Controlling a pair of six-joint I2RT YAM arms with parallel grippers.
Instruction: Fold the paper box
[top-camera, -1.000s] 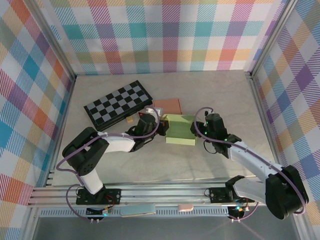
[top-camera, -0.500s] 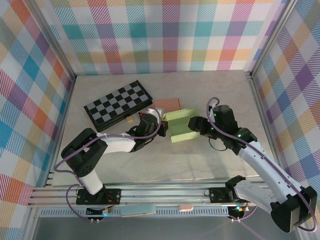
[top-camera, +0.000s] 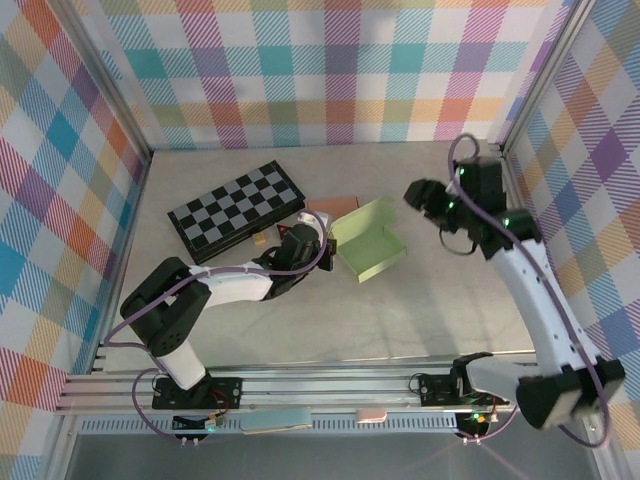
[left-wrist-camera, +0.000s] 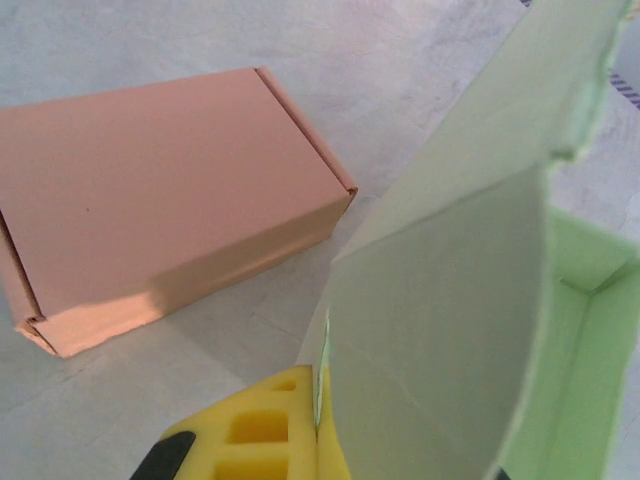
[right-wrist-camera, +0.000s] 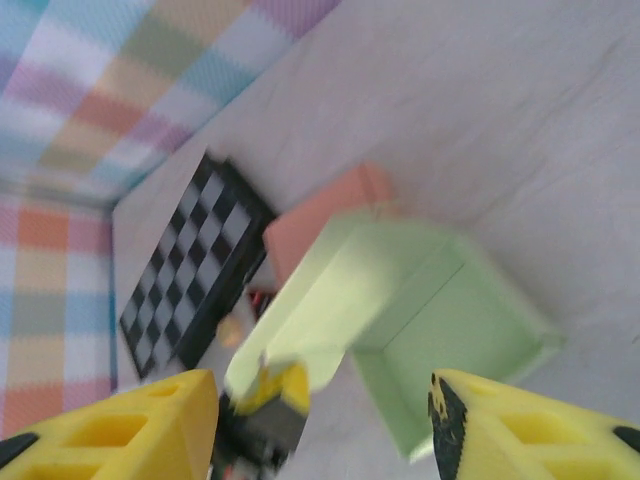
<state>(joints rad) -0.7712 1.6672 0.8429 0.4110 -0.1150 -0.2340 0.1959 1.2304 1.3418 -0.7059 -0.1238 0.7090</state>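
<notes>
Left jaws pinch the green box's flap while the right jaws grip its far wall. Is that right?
Not quite. The right jaws grip nothing: the top external view shows them open and well apart from the green box, off to its right. The left jaws do pinch its flap.

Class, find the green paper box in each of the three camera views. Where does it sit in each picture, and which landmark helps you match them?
Top external: green paper box at the centre of the table, lid raised.
Left wrist: it takes the right half, its flap close to the lens.
Right wrist: it runs from the centre to the lower right, open side showing.
Shared landmark: the orange box, next to it in every view.
</notes>
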